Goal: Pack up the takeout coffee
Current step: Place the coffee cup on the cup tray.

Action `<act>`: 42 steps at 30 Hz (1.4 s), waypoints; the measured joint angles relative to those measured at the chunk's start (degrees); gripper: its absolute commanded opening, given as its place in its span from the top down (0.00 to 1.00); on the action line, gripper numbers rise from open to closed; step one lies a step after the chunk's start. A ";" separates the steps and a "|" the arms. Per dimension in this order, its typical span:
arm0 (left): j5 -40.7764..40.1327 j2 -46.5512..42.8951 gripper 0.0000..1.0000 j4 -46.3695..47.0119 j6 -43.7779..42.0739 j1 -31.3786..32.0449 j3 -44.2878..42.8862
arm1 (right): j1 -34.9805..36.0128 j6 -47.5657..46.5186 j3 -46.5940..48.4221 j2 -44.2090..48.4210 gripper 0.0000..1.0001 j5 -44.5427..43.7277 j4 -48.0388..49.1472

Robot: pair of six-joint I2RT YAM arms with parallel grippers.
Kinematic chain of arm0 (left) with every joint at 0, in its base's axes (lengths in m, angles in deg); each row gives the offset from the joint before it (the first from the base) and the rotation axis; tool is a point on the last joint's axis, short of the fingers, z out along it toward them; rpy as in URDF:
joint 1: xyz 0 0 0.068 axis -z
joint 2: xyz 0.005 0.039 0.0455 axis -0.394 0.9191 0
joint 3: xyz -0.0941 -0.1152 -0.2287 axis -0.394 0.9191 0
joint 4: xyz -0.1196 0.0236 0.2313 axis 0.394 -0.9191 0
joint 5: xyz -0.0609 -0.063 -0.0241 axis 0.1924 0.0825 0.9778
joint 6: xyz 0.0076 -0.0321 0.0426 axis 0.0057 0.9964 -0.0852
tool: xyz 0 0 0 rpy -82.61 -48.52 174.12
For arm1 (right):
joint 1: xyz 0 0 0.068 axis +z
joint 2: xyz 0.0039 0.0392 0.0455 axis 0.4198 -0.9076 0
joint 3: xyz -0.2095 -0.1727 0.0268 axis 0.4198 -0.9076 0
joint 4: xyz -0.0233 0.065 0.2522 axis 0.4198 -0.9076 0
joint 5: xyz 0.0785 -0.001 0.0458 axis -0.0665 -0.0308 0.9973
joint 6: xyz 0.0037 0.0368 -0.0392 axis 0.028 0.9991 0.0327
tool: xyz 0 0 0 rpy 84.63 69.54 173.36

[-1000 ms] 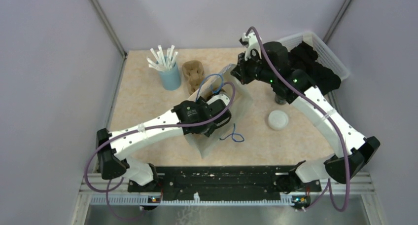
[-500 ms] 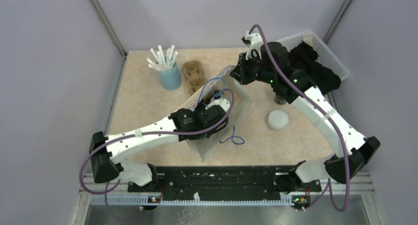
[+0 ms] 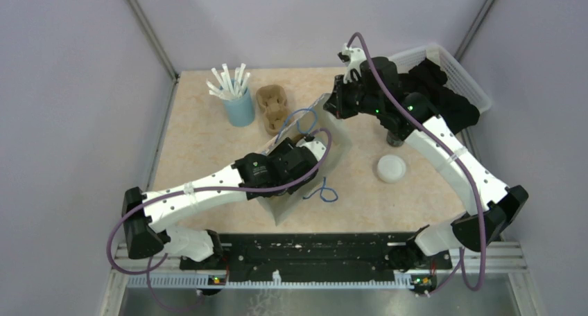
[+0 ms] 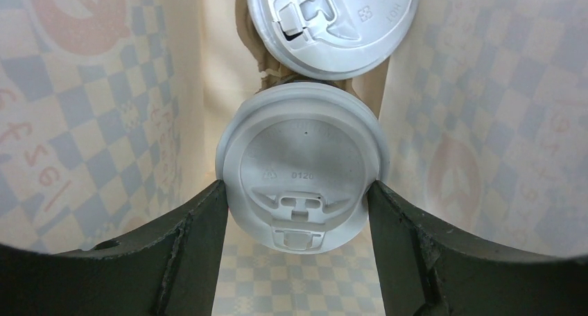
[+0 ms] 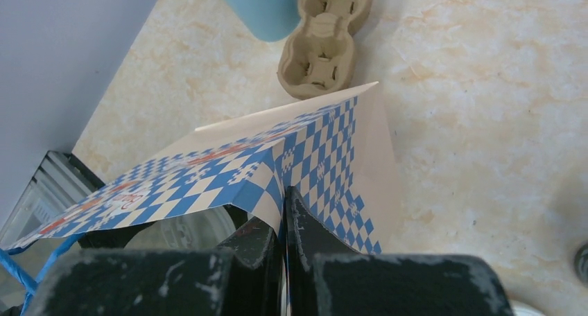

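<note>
In the left wrist view, my left gripper [image 4: 298,191] reaches down into the blue-checked paper bag [image 4: 104,122]. Its fingers are closed against the sides of a coffee cup's white sip lid [image 4: 301,160]. A second lidded cup [image 4: 333,18] sits just beyond, touching it. The cups' black bodies are hidden under the lids. From above, the left gripper [image 3: 299,148] is buried in the bag [image 3: 336,139]. My right gripper [image 5: 284,195] is shut on the bag's top edge [image 5: 326,156] and holds it up; it also shows from above [image 3: 331,102].
A light-blue cup of white straws [image 3: 240,108] and a brown pulp carrier [image 3: 272,104] stand at the back left. A loose white lid [image 3: 391,168] and a black cup [image 3: 394,139] lie right of the bag. A white basket [image 3: 457,70] is at the back right.
My left arm and wrist have shifted toward the near left, and the bag's near corner has shifted with them. The right gripper has kept its hold on the bag's edge.
</note>
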 measured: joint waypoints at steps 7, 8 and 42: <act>1.33 0.22 0.40 -0.90 0.55 0.00 1.16 | 0.00 0.00 0.00 -0.02 1.00 -0.44 -0.46; 1.33 0.22 0.40 -0.92 0.68 0.00 1.55 | 0.00 0.02 0.00 -0.02 1.00 -0.42 -0.52; -3.19 -2.40 0.42 12.28 -3.85 -1.27 16.11 | -0.17 4.04 1.05 -0.59 1.00 1.40 -2.71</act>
